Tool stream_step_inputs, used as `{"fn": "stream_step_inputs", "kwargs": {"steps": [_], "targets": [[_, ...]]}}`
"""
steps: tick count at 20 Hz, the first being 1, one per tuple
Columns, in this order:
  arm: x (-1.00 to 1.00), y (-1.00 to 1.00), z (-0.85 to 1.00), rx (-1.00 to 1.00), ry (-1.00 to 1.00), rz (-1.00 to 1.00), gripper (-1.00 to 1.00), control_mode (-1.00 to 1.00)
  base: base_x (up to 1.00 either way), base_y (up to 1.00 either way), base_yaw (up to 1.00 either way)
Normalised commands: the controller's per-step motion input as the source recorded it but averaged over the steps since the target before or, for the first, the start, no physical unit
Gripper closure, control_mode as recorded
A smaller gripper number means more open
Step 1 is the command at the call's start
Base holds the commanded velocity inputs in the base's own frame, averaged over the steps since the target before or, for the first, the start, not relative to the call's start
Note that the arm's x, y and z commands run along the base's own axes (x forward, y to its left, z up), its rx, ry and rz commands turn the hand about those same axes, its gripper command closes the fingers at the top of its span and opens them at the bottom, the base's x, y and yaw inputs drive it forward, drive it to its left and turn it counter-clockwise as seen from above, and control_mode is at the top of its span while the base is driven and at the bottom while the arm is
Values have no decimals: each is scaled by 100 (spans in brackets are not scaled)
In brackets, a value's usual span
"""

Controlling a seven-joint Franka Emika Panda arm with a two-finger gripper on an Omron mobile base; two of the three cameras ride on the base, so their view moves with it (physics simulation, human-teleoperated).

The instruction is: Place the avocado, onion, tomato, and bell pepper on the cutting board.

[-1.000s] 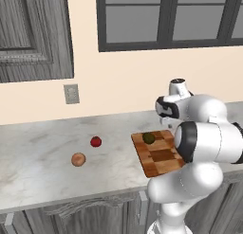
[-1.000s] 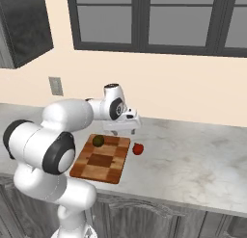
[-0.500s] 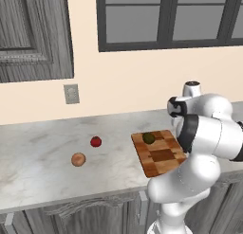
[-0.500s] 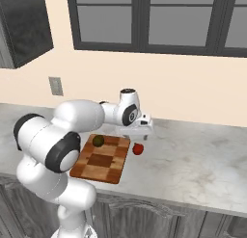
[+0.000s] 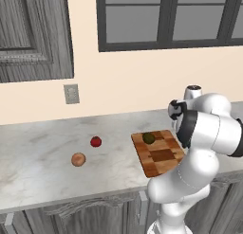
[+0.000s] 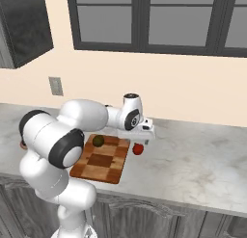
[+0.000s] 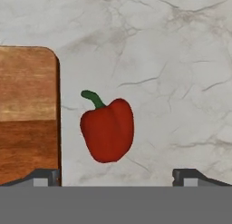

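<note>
Bell pepper [image 7: 108,129] lies beside the cutting board [image 7: 27,114] — claw [image 6: 147,139] above, fingers apart.

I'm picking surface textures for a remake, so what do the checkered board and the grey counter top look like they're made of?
The checkered rectangular cutting board looks like wood: light and dark brown blocks with visible grain, a matte finish and rounded corners. The pale grey counter top looks like polished marble or a similar stone, judging by its fine dark veins; being rendered, it could be laminate.

Red bell pepper [image 7: 108,131] with a green stem — checkered light-and-dark brown cutting board [image 6: 101,160] — grey-veined white marble counter [image 7: 172,60].
</note>
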Motion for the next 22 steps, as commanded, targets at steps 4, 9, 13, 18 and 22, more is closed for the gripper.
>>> {"fn": "stream_step_inputs", "kwargs": {"steps": [4,9,13,18,22], "targets": [[1,2,-20,0,0,0,-100,-100,0,0,0],[0,2,-15,0,0,0,-100,-100,0,0,0],[0,0,-14,0,0,0,-100,-100,0,0,0],[1,0,-15,0,0,0,-100,-100,0,0,0],[12,0,-10,0,0,0,-100,-100,0,0,0]]}}
